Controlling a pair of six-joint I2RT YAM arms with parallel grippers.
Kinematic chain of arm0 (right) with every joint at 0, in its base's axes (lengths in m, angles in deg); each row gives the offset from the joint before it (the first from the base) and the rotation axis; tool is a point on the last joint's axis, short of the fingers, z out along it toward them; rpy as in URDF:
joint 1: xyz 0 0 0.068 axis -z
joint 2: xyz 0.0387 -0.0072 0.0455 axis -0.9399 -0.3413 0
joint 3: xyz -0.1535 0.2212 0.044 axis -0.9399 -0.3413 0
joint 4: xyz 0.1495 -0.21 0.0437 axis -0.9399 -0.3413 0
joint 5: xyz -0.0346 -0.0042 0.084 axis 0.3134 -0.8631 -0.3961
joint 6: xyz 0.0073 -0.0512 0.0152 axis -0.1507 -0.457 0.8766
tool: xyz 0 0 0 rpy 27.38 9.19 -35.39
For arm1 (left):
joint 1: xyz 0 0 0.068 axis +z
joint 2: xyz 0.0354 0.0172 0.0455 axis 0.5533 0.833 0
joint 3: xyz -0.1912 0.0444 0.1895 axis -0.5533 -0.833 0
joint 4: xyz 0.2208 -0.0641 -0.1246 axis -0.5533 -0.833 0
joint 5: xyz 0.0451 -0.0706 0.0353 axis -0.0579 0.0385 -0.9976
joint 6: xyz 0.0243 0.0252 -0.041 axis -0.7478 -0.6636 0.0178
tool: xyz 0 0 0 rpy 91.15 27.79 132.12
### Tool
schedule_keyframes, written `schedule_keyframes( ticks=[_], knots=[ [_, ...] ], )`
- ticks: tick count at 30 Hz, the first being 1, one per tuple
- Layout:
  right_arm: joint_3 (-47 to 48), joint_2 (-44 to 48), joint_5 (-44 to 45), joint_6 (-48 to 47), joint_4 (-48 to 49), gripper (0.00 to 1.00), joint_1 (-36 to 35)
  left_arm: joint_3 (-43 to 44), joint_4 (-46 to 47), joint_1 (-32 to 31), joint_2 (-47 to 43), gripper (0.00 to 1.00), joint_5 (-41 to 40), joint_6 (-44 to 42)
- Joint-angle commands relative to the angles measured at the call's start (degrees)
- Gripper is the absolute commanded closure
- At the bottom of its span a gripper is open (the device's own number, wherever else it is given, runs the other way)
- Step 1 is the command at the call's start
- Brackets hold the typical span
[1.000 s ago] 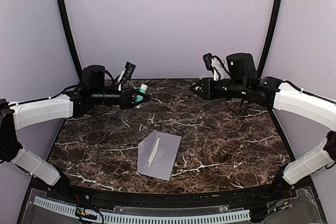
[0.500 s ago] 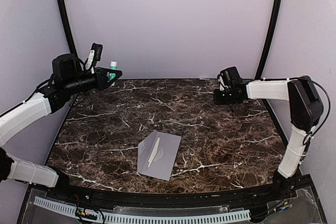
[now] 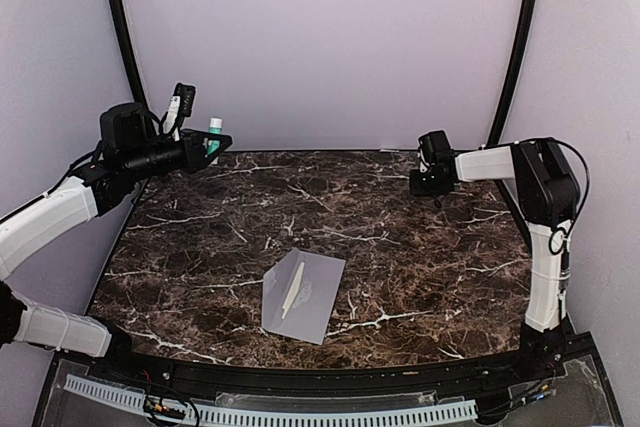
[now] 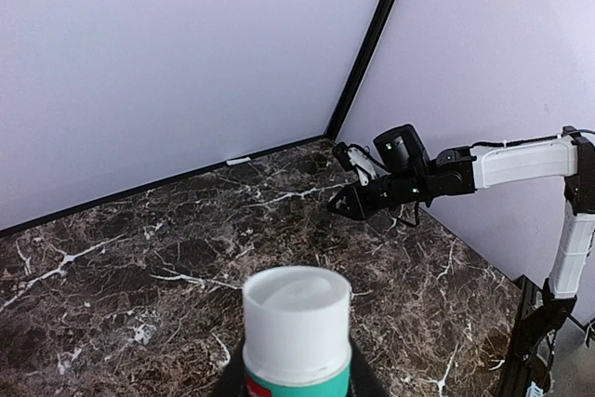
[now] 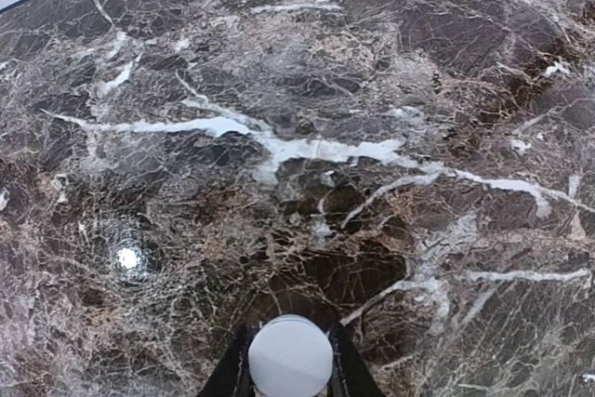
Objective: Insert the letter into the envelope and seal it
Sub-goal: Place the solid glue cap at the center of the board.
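The envelope [image 3: 305, 299] lay flat near the front middle of the marble table [image 3: 450, 277], well apart from both arms. A thin cream strip [image 3: 293, 289] crossed it; whether that was the letter could not be told. The left gripper [image 3: 213, 143] clamped a white-capped teal tube [image 4: 297, 323], its lower body cut off. The right gripper [image 3: 414, 184] pinched a white round-topped object [image 5: 290, 358], the rest hidden.

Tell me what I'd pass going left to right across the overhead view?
First the left tool, gripping a white-capped tube → the envelope, flat mid-table → the right tool, gripping a small white round thing.
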Motion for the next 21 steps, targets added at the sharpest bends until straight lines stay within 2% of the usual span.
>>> schedule_keyframes(
  ticks=[1,12,15,19,21],
  knots=[
    [2.5,-2.7,0.5,-0.9,-0.4,0.79,0.0,0.1,0.6,0.1,-1.0,0.95,1.0,0.6],
    [4.0,-5.8,0.3,-0.4,-1.6,0.61,0.1,0.0,0.8,0.1,-0.4,0.98,1.2,0.8],
    [3.9,-5.5,0.0,-0.4,-1.8,0.54,0.1,0.0,0.7,0.1,-0.4,0.98,1.1,0.7],
    [3.8,-3.3,0.7,-0.8,-2.2,0.37,0.1,-0.2,0.9,0.1,-0.4,0.98,1.0,0.4],
    [4.0,-1.6,0.8,-1.1,-2.7,0.31,0.2,-0.4,1.1,0.1,-0.3,0.98,1.3,0.3]
  ],
)
